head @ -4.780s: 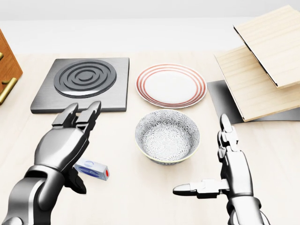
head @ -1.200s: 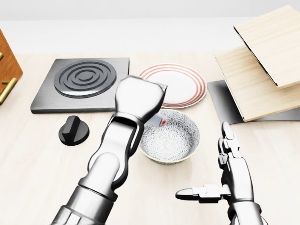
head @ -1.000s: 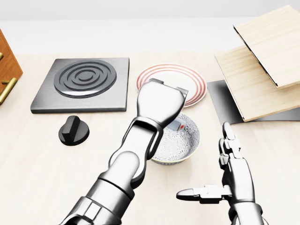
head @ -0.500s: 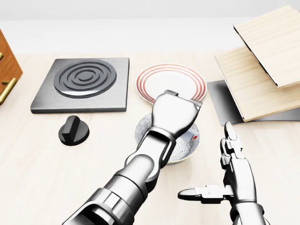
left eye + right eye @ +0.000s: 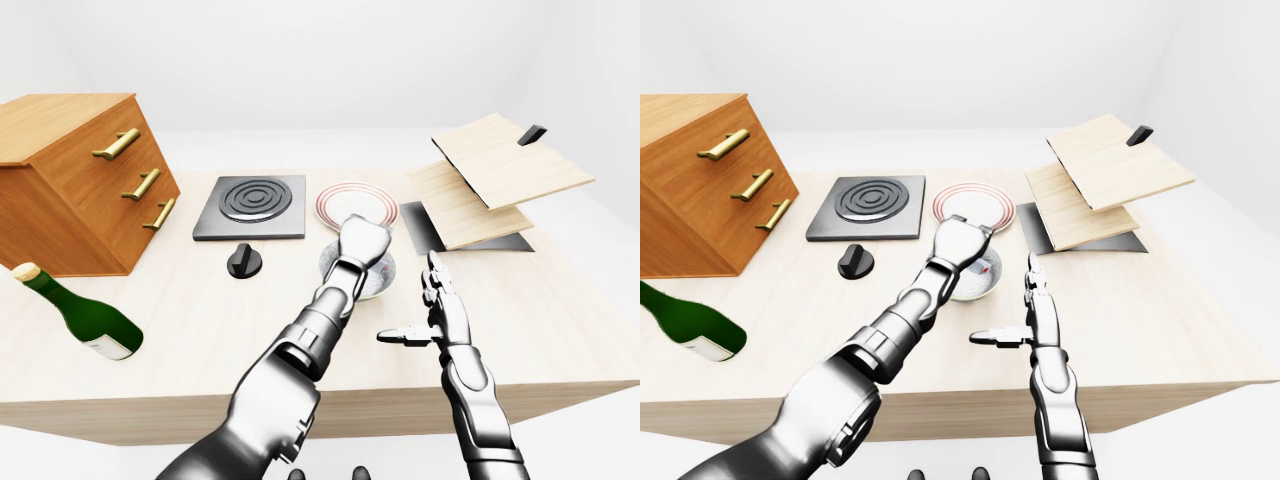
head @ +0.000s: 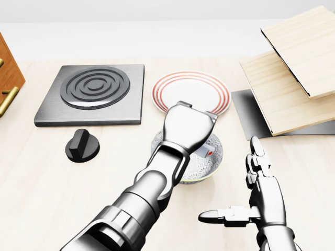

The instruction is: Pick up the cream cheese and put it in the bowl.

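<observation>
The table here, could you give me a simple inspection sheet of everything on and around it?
Surface: pale wooden table.
Job's things: cream cheese partly visible over the patterned bowl, under the left hand.
Clutter: striped plate, burner plate, black knob, green bottle, wooden drawer cabinet, stacked wooden boards.
Grippers: left hand's grip hidden; right hand open, beside the bowl.
Cables: nothing seen.
Surroundings: plain white walls.
</observation>
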Robot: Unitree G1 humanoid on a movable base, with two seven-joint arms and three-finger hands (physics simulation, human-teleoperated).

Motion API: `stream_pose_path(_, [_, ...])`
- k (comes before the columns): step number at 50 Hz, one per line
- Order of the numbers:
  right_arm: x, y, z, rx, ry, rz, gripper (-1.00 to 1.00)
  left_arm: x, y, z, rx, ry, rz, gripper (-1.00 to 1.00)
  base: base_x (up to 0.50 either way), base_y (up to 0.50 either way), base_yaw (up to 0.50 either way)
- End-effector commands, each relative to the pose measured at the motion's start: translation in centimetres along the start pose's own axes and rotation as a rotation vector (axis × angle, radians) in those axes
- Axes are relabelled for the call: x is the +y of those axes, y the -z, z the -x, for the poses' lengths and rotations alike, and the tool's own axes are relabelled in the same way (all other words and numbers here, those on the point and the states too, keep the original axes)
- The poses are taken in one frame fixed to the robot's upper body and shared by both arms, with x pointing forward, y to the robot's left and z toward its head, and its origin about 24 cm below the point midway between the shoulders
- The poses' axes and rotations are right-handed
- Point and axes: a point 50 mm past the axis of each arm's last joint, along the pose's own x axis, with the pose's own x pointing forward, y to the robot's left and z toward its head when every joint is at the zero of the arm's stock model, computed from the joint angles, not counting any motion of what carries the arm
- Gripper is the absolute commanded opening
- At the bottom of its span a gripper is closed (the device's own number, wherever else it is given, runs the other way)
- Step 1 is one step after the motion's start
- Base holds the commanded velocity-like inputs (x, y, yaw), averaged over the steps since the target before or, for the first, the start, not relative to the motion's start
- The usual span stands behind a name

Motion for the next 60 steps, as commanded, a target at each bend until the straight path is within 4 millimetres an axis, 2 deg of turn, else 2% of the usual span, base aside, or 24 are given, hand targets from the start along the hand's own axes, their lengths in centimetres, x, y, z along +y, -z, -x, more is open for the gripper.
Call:
stream_pose_path(1, [0.0, -0.4, 0.0, -0.017, -0.001, -0.009, 1.0, 0.4, 0.1, -0.1, 0.005, -0.053, 0.01, -1.0, 0.0, 0.0, 0.0])
stream_pose_path(8, [0.0, -0.3, 0.1, -0.016, -0.002, -0.009, 1.0, 0.2, 0.2, 0.0, 0.009, -0.049, 0.008, -1.0, 0.0, 0.0, 0.0])
stream_pose_path(9, [0.0, -0.3, 0.0, -0.016, -0.003, -0.008, 1.0, 0.2, 0.3, 0.1, 0.007, -0.048, -0.001, -0.91, 0.0, 0.0, 0.0])
stream_pose_path(11, [0.0, -0.3, 0.0, -0.015, -0.003, -0.007, 1.0, 0.2, 0.4, 0.0, 0.008, -0.051, -0.007, -0.14, 0.0, 0.0, 0.0])
stream_pose_path(12, [0.0, -0.3, 0.0, -0.015, -0.003, -0.007, 1.0, 0.3, 0.5, 0.0, 0.01, -0.058, -0.007, 0.33, 0.0, 0.0, 0.0])
stream_pose_path(14, [0.0, -0.3, 0.0, -0.015, -0.003, -0.007, 1.0, 0.7, 0.6, -0.2, 0.014, -0.077, -0.006, 1.0, 0.0, 0.0, 0.0])
stream_pose_path(23, [0.1, -0.2, -0.1, -0.014, -0.003, -0.006, 1.0, 1.9, 1.0, -0.5, 0.021, -0.148, -0.012, 1.0, 0.0, 0.0, 0.0])
stream_pose_path(38, [0.3, -0.3, 0.1, -0.015, -0.007, -0.001, 1.0, 2.4, 1.0, -0.2, 0.024, -0.179, 0.0, 1.0, 0.0, 0.0, 0.0])
stream_pose_path(46, [0.4, -1.1, 0.4, -0.032, -0.005, 0.012, 1.0, 2.4, 2.5, 2.2, 0.125, -0.203, 0.166, 1.0, 0.0, 0.0, 0.0])
stream_pose_path(47, [0.4, -1.6, 0.7, -0.044, -0.003, 0.019, 1.0, 2.5, 3.4, 3.0, 0.168, -0.203, 0.252, 1.0, 0.0, 0.0, 0.0])
stream_pose_path(51, [0.4, -3.6, 1.1, -0.109, 0.002, 0.035, 1.0, 3.0, 5.0, 5.7, 0.22, -0.21, 0.412, 1.0, 0.0, 0.0, 0.0])
stream_pose_path(60, [0.6, -7.2, 1.6, -0.266, -0.001, 0.059, 1.0, 3.8, 7.2, 8.9, 0.259, -0.242, 0.512, 1.0, 0.0, 0.0, 0.0])
